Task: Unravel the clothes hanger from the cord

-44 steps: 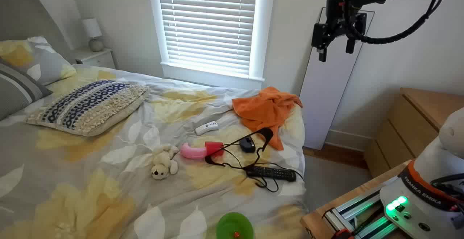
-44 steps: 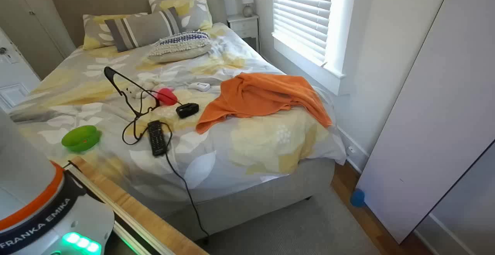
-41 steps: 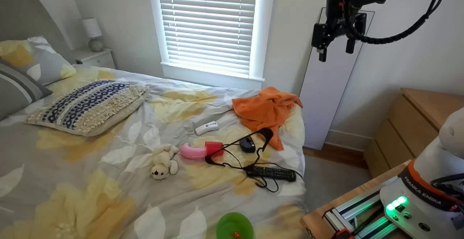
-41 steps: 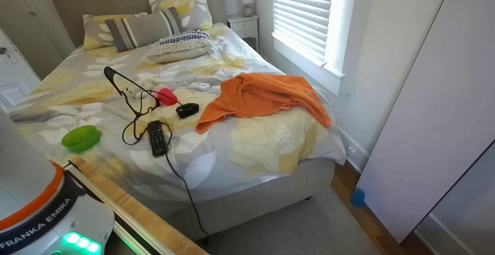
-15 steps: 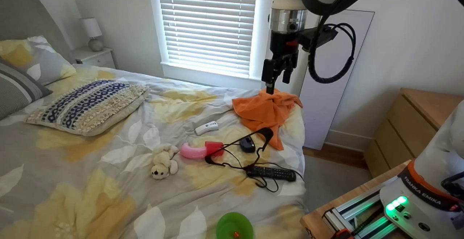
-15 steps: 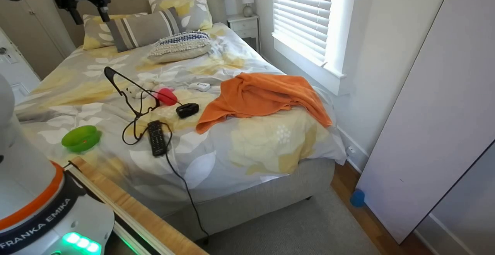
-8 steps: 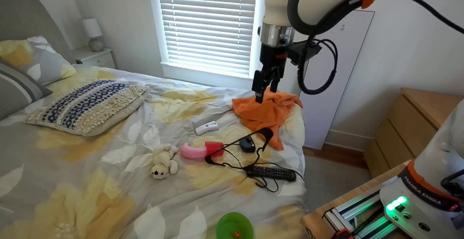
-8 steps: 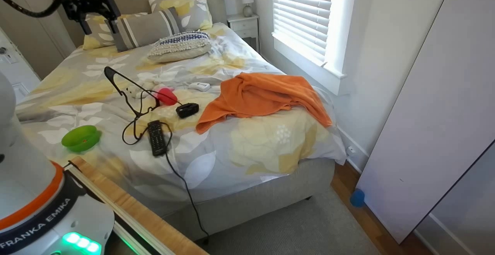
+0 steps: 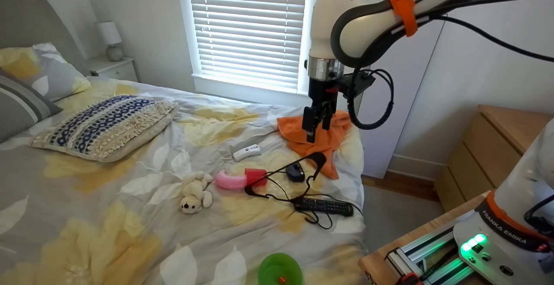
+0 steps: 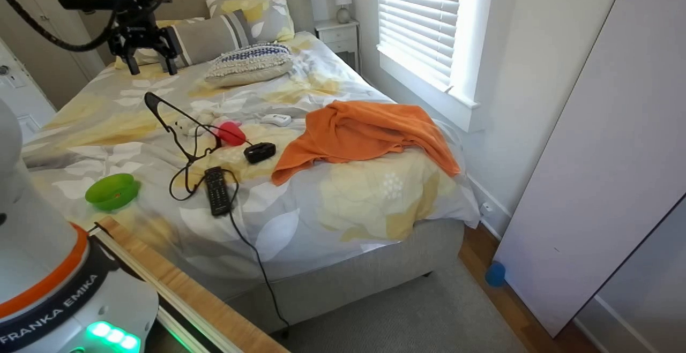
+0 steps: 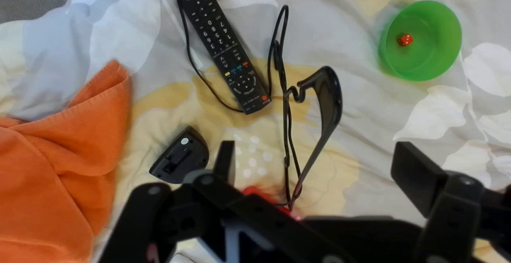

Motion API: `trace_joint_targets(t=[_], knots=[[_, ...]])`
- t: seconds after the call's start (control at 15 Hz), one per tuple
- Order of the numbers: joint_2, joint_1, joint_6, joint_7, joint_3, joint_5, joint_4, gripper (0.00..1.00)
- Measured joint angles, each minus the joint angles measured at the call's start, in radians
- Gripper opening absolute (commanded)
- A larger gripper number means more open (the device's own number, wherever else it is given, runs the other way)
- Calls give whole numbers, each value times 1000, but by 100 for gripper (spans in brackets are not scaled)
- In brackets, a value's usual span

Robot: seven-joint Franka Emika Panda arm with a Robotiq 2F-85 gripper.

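The dark clothes hanger (image 9: 319,160) stands tilted on the bed, seen in both exterior views (image 10: 151,104). The wrist view shows it almost edge-on (image 11: 332,99). The thin black cord (image 11: 187,43) loops around the hanger's hook and body, passes by the black remote and hangs over the bed's edge in an exterior view (image 10: 252,246). It also runs to a small black device (image 10: 260,152). My gripper (image 9: 318,132) is open and empty, above the bed and hanger. In the wrist view the hanger's lower end lies between the fingertips (image 11: 315,163); part is hidden behind the gripper.
The black remote (image 11: 223,47) lies against the cord. An orange cloth (image 10: 364,133), white remote (image 9: 247,152), pink and red toy (image 9: 233,180), plush toy (image 9: 195,193) and green bowl (image 9: 277,272) with a red die surround the hanger on the bed.
My gripper has come down from the upper right toward the hanger and into fuller view in one exterior view. It stays open. The hanger, cord and other objects have not moved.
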Motion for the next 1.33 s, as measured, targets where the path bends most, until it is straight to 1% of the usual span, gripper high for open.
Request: trace_joint_targets(t=[0.13,0.53,0.67,0.8,0.93,1.33], knots=[[29,2,17,-40,0,18,0,100],[99,4,20,-112,-1,35,1,99],[117,4,20,-145,-1,50,2,77],[133,4,20,-172,-1,57,5,63],[146,4,20,-191,-1,57,8,45],[161,4,20,-215,-1,57,14,2]])
